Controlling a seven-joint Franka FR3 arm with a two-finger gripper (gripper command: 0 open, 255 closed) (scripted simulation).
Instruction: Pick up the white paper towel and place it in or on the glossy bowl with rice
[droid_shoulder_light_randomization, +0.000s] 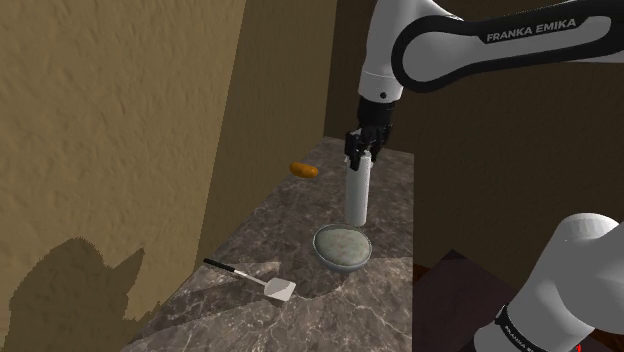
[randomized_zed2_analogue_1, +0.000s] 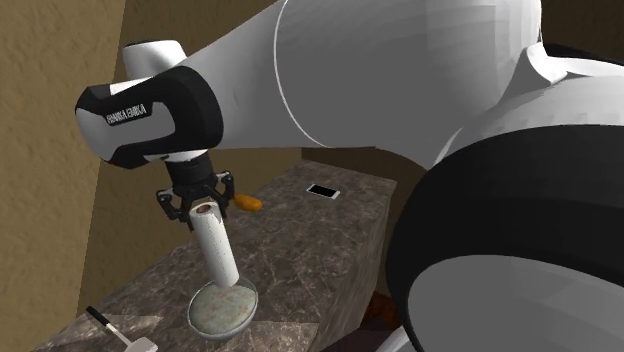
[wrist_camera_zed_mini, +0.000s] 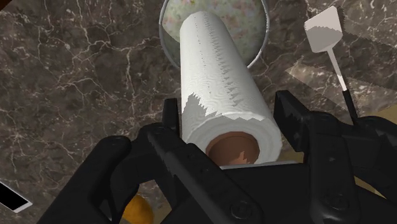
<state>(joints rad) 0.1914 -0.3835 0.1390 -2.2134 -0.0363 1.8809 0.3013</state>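
- Fingers (wrist_camera_zed_mini: 170, 119) are clasping the white paper towel roll (wrist_camera_zed_mini: 219, 70) at its upper end; it is an embossed cylinder with a brown core.
- Roll is hanging upright, long axis vertical, lower end pointing at the glossy round bowl (droid_shoulder_light_randomization: 345, 264) on the veined marble counter (droid_shoulder_light_randomization: 290, 225).

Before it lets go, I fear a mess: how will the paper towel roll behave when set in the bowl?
Probably light: the gripper holds the paper towel roll by one end. Tall and round above the shallow bowl, it may tip over and roll.
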